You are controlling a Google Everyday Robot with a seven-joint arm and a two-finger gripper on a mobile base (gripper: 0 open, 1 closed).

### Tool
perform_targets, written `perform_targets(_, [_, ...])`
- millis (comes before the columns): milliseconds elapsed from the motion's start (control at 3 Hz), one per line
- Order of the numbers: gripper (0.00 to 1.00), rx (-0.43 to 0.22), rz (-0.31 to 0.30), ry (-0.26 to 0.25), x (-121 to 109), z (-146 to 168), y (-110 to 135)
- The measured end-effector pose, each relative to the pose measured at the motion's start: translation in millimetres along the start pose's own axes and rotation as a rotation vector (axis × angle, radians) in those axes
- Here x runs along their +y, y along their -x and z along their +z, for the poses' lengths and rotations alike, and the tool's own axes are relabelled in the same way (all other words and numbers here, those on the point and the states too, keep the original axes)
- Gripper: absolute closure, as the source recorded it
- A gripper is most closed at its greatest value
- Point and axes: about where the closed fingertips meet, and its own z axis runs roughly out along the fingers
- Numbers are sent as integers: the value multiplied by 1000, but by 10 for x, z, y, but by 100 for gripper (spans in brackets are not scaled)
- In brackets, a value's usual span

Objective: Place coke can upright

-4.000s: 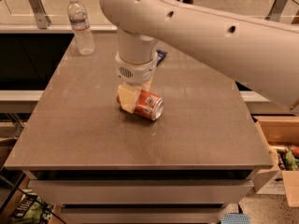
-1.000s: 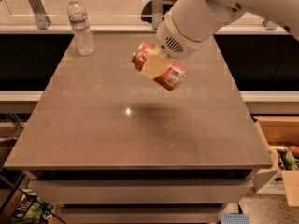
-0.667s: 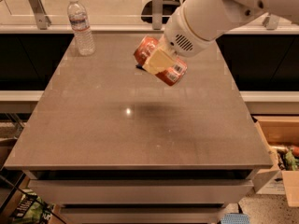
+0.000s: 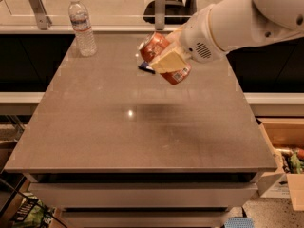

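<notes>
The coke can [image 4: 154, 45], red-orange with a silver end and white markings, is held tilted in the air well above the grey-brown table [image 4: 137, 122]. My gripper [image 4: 165, 61] comes in from the right on a thick white arm and is shut on the can, with a cream-coloured finger [image 4: 167, 61] lying across the can's side. The can hangs over the far middle of the table and casts a soft shadow below it.
A clear plastic water bottle [image 4: 81, 26] stands at the table's far left corner. A flat dark-blue snack packet [image 4: 144, 68] peeks out behind the can. A cardboard box [image 4: 285, 151] with items sits at the right, below the table's edge.
The can lay on the table in my gripper four seconds ago. It now hangs in the air, and over the last second it has drifted slightly right and turned a little.
</notes>
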Motion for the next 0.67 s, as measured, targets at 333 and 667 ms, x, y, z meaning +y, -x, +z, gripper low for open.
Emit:
perform_targets(333, [100, -88, -13, -1, -20, 18, -38])
perform_targets(667, [100, -160, 2, 5, -13, 80, -115])
